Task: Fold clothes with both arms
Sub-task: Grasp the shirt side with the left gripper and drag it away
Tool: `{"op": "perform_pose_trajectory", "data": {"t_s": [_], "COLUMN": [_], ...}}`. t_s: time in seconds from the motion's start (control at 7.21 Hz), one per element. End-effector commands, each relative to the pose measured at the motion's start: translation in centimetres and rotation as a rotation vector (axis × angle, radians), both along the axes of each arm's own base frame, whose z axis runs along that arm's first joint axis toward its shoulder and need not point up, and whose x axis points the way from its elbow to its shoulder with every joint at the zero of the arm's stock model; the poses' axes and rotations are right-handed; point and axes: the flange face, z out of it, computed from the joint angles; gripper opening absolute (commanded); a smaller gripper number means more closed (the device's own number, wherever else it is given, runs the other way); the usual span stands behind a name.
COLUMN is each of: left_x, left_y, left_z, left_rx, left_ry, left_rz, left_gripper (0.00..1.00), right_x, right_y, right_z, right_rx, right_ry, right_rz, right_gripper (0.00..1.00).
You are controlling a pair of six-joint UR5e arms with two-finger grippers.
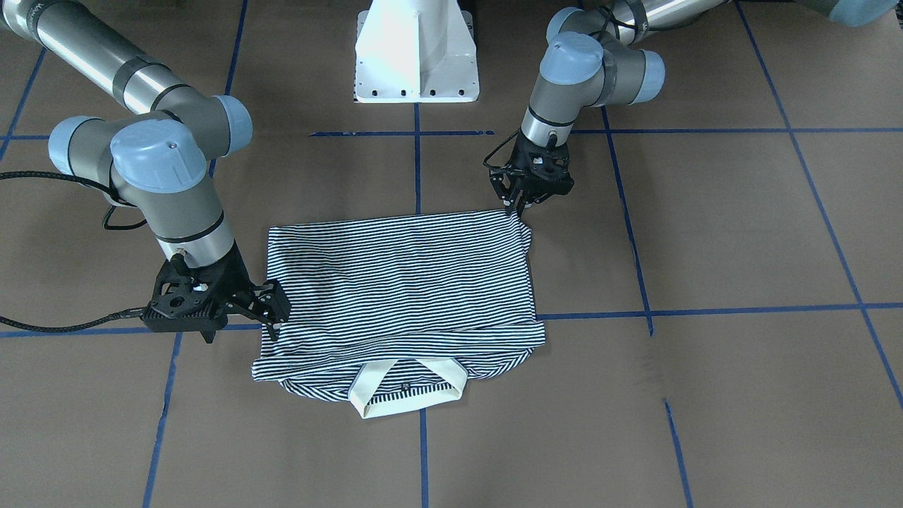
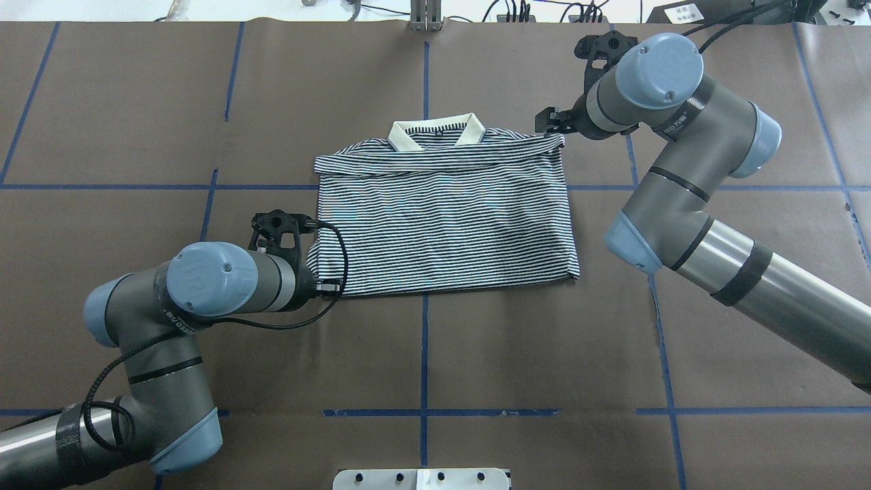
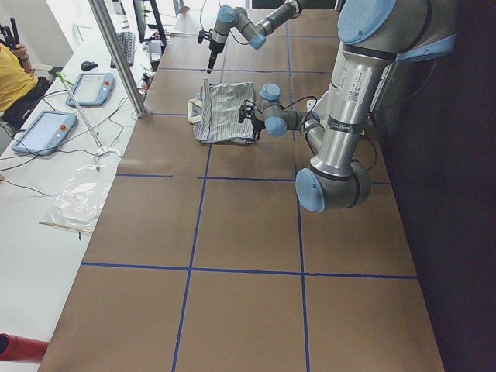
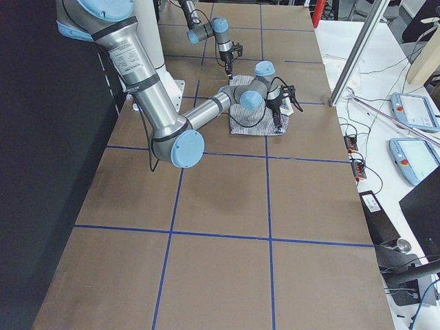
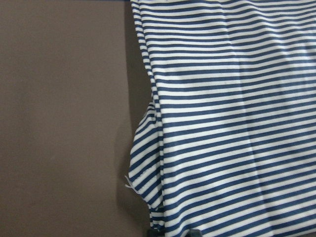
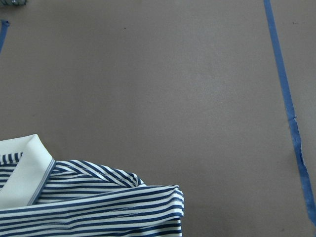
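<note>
At the middle of the brown table [image 2: 136,102], one striped polo shirt [image 2: 442,218] lies as a flat, roughly square packet. Its single cream collar [image 2: 439,133] is on the side away from the robot. No sleeves show, and a folded layer ends just below the collar, so the folding looks mostly done. At most one more fold, or some tidying of a small bulge on one edge, seems left. There are two arms. The left gripper [image 1: 518,206] is tipped down at the shirt's near corner; I cannot tell whether it pinches cloth. The right gripper [image 1: 241,330] sits beside the far corner, its jaws apparently spread and holding nothing.
</note>
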Motion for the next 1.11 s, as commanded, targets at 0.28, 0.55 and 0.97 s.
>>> {"op": "perform_pose_trajectory", "data": {"t_s": [0.28,0.55,0.97], "left_x": [-4.6,-9.9,-11.8], "left_y": [-3.7,-11.5,-26.1], "left_z": [0.7,4.2,9.8], "left_rx": [0.125,0.208,0.237], "left_ry": [-0.054,-0.175,-0.249], "left_rz": [0.004,-0.037,-0.150], "left_gripper": [0.00,0.00,0.00], "right_x": [0.0,0.0,0.8], "right_y": [0.0,0.0,0.9], "right_z": [0.0,0.0,-0.5], "right_rx": [-0.002,-0.010,0.001], "right_ry": [-0.001,-0.005,-0.021], "right_rz": [0.002,0.013,0.016], "right_gripper": [1.00,1.00,1.00]}}
